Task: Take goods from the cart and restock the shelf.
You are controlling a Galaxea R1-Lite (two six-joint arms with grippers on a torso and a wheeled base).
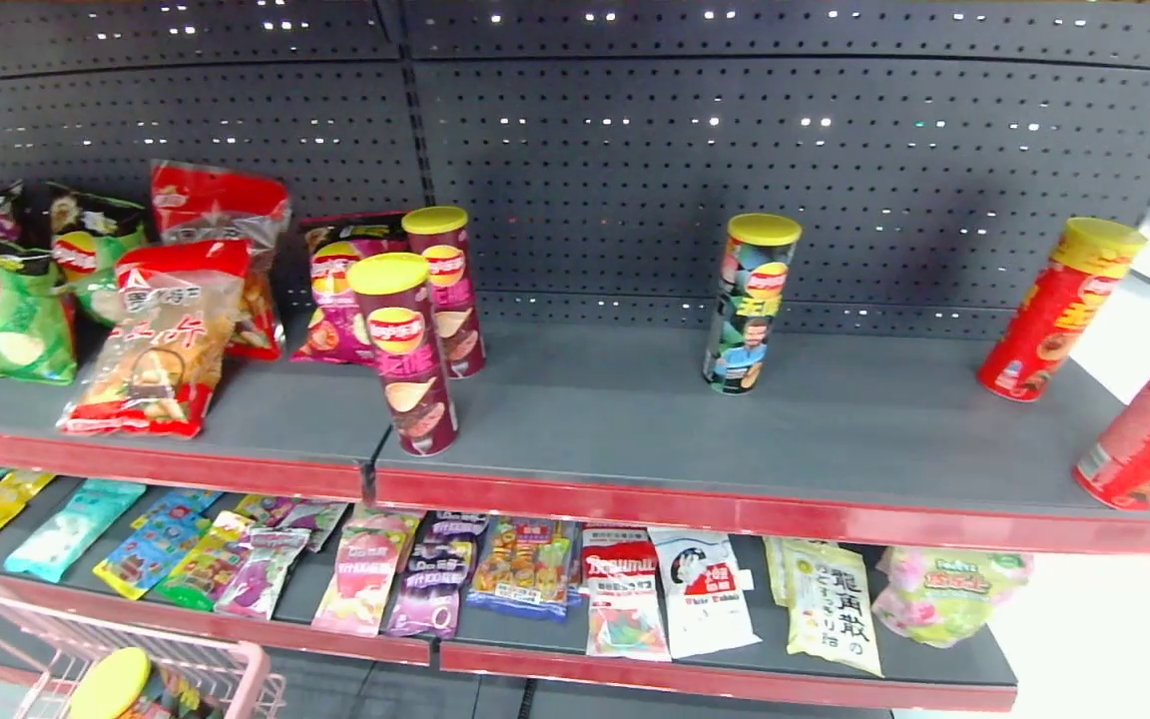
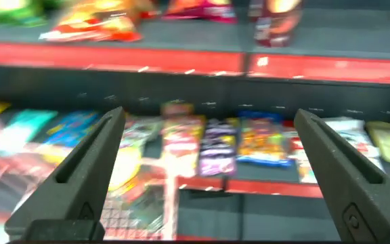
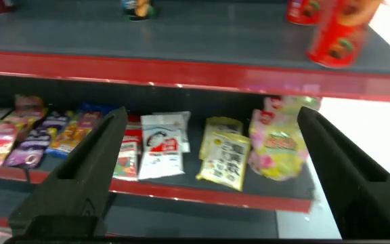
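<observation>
Left gripper (image 2: 208,114), right gripper (image 3: 212,112): jaws spread wide.

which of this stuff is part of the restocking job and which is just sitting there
Job: pink cart, yellow-lidded can in it, upper shelf, open left gripper, open right gripper.
Just there: chip bags, standing cans, lower-shelf packets.
</observation>
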